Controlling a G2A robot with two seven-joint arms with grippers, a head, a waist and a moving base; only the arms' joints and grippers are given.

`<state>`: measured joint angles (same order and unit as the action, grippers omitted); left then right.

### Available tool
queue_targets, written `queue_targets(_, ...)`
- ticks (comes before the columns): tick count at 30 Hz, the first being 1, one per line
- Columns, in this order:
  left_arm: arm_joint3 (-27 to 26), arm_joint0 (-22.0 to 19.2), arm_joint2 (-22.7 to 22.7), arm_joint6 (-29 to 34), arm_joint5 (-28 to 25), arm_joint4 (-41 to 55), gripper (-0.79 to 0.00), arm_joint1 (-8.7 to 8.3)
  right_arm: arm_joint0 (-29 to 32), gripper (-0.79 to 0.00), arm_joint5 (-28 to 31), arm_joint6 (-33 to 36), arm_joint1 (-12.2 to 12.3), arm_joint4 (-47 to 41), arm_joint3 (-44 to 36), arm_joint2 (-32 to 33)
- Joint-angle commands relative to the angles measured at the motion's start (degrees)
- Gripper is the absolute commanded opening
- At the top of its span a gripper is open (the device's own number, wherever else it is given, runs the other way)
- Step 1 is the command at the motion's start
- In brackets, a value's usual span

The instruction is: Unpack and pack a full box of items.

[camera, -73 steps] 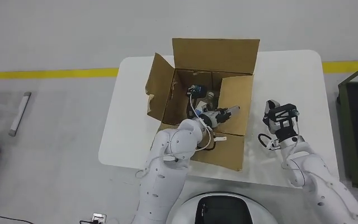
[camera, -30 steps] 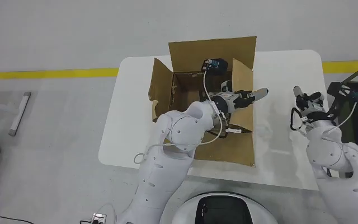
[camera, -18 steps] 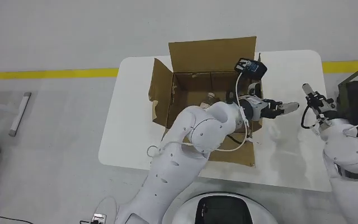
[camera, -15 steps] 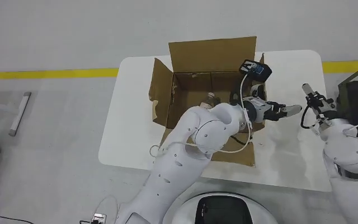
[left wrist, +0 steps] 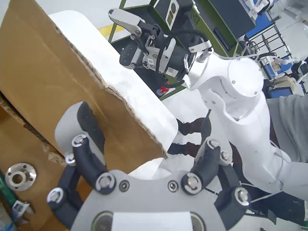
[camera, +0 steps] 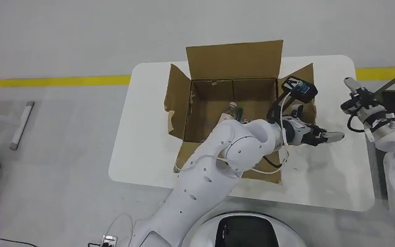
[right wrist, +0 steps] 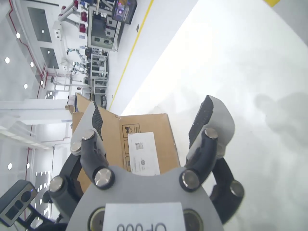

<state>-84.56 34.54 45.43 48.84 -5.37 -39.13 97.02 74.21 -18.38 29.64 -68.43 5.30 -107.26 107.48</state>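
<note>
My left arm reaches across the open brown cardboard box (camera: 234, 58), which stands mid-table towards the far edge with its flaps raised. My left gripper (camera: 330, 136) sits just past the box's right side flap (left wrist: 60, 73), above the white round-cornered table (camera: 148, 123). Its fingers (left wrist: 81, 118) are spread wide and pinch nothing. From my left wrist the flap's torn edge runs across the gap between them, and I cannot tell whether it touches either one. Down inside the box a round silver metal flange (left wrist: 20, 175) lies flat on the floor. My right gripper (right wrist: 154, 123) hangs over the table's right edge, well apart from the box, beside a green metal frame (left wrist: 144, 3). Its fingers (right wrist: 211, 116) are parted too, with nothing held between them
</note>
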Motion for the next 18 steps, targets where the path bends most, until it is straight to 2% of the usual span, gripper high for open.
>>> queue_targets(1,0.21,-0.06,-0.18,0.15,-0.09,-0.19,0.0,0.03,0.16,-0.409,1.23,2.23,0.27,1.03,-0.58,-0.44)
queue_targets(6,0.65,-0.44,-0.65,1.92,-0.2,-1.83,0.0,-0.04,-0.16,-0.363,3.09,5.57,0.6,-0.8,-1.57,-1.34)
queue_targets(7,0.71,-0.44,-0.67,2.22,-0.1,-1.99,0.0,-0.05,-0.25,-0.268,3.37,6.05,0.64,-1.51,-1.73,-1.49)
queue_targets(8,0.7,-0.48,-0.69,2.52,-0.03,-2.19,0.0,-0.06,-0.31,-0.234,3.56,6.2,0.7,-1.47,-1.86,-1.6)
queue_targets(11,0.73,-0.4,-0.65,3.16,0.29,-2.3,0.0,-0.08,-0.67,-0.212,4.19,6.72,0.82,-2.78,-2.22,-2.02)
queue_targets(13,0.68,-0.44,-0.68,3.6,0.36,-2.45,0.0,-0.09,-0.77,-0.172,4.86,7.0,0.92,-3.19,-2.65,-2.19)
queue_targets(14,0.72,-0.38,-0.7,3.9,0.51,-2.41,0.0,-0.09,-0.85,-0.123,5.04,7.22,0.94,-4.04,-2.78,-2.27)
queue_targets(15,0.72,-0.35,-0.68,4.13,0.64,-2.36,0.0,-0.1,-0.91,-0.154,5.37,7.25,0.99,-4.41,-2.85,-2.21)
queue_targets(16,0.76,-0.28,-0.66,4.36,0.85,-2.32,0.0,-0.1,-0.87,-0.142,5.65,7.38,1.06,-4.45,-2.91,-2.21)
queue_targets(18,0.79,-0.21,-0.67,4.72,1.04,-2.34,0.0,-0.11,-0.96,-0.166,5.71,7.67,1.14,-5.54,-2.73,-2.19)
